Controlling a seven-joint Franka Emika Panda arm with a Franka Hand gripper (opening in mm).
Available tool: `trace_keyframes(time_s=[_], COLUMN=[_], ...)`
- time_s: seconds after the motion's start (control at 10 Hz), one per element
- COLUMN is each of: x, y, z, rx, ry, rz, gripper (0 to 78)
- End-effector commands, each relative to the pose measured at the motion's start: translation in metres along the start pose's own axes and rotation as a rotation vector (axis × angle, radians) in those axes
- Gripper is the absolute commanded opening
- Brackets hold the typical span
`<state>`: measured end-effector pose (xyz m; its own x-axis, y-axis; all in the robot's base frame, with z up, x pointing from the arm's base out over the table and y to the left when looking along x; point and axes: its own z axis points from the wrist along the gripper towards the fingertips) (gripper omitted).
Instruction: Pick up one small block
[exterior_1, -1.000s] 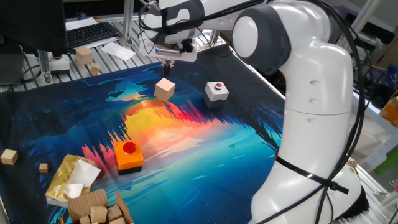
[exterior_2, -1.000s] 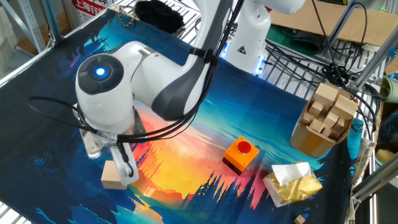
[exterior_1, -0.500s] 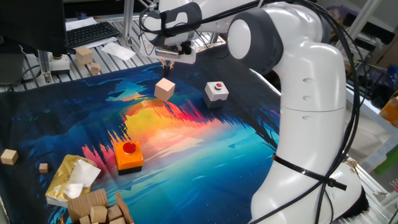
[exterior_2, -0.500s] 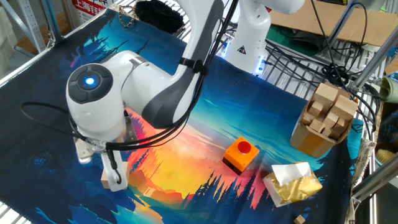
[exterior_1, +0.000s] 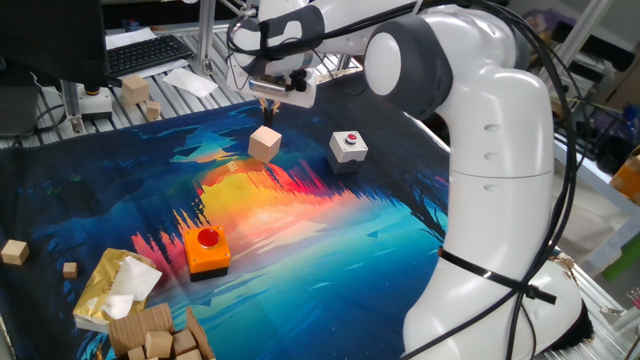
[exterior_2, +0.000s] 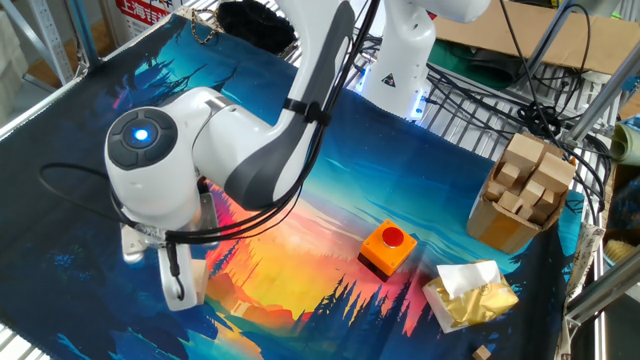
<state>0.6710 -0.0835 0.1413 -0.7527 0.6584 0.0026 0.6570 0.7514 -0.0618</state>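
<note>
The small block (exterior_1: 265, 143) is a plain tan wooden cube on the colourful mat, left of the white red-buttoned box. My gripper (exterior_1: 269, 110) hangs just above and behind it, pointing down. In the other fixed view my gripper (exterior_2: 176, 287) is low at the block (exterior_2: 197, 279), and its white body stands in front of it and hides most of it. The jaws look open, and nothing is held. The fingers are hidden there.
A white box with a red button (exterior_1: 347, 146) stands right of the block. An orange box with a red button (exterior_1: 206, 250) sits mid-mat. A cardboard box of wooden blocks (exterior_1: 155, 335), a yellow packet (exterior_1: 112, 290) and tiny cubes (exterior_1: 14, 251) lie at the mat's front left.
My gripper has moved a little left and down towards the block. In the other fixed view it now covers most of the block. The block has not moved.
</note>
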Motion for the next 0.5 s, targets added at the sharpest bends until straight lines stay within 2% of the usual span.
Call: trace_keyframes(time_s=[0.1, 0.3, 0.4, 0.5], x=[-0.0012, -0.0012, -0.0012, -0.0012], y=[-0.0015, -0.0016, -0.0016, -0.0016], z=[0.0065, 0.0072, 0.0074, 0.0074], rx=[0.006, 0.001, 0.002, 0.002], ry=[-0.007, 0.0, 0.0, 0.0], rz=[0.099, 0.134, 0.136, 0.136], gripper=[0.0, 0.0, 77.5, 77.5])
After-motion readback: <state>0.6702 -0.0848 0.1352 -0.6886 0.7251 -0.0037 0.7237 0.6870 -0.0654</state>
